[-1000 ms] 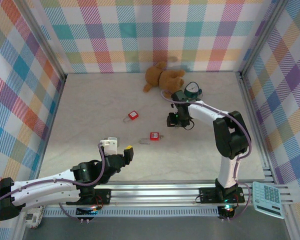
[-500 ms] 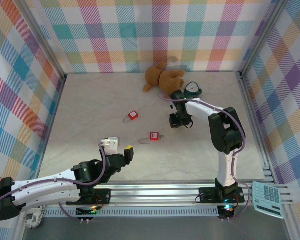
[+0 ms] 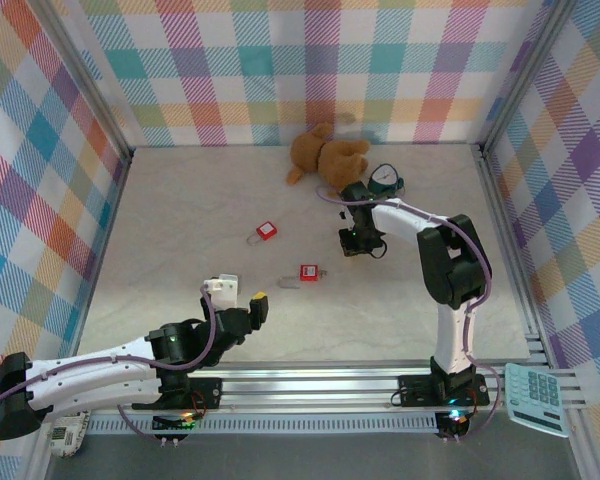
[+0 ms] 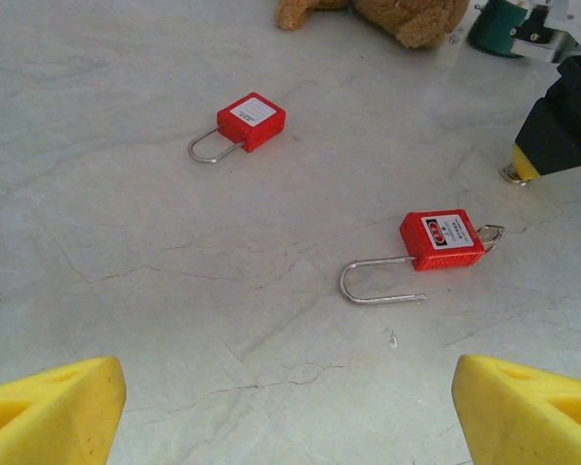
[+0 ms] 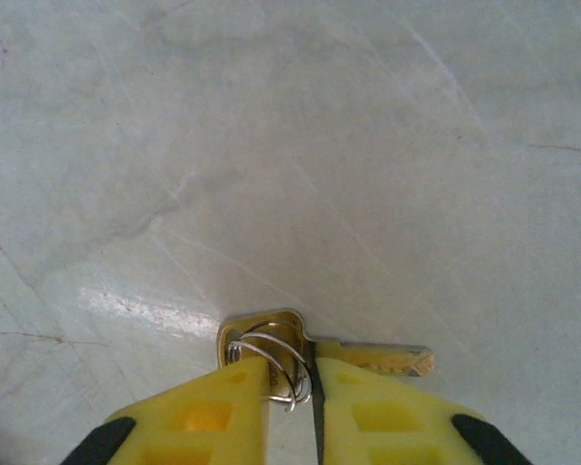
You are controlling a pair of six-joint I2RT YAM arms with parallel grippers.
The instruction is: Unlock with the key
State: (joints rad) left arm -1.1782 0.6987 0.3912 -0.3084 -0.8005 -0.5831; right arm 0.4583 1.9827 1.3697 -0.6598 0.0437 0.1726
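The small brass key [image 5: 271,341] with a wire ring lies on the table, its shaft [image 5: 382,358] pointing right. My right gripper [image 5: 292,380] is closing on the key's head, its yellow fingertips [image 5: 218,412] down at the table surface; from above, the right gripper [image 3: 362,243] stands right of centre. One red padlock [image 4: 443,238] with its shackle swung open lies at mid-table, a small key sticking out of its right side. A second red padlock [image 4: 252,120] lies farther left. My left gripper [image 4: 290,402] hovers open near the front, empty.
A brown teddy bear [image 3: 325,155] and a green round gauge [image 3: 385,180] lie at the back behind the right gripper. A calculator [image 3: 537,398] sits outside the rail at front right. Checked walls enclose the table [image 3: 180,210].
The right arm's elbow has folded in toward the back while its gripper stays low over the same spot. The left arm has barely shifted.
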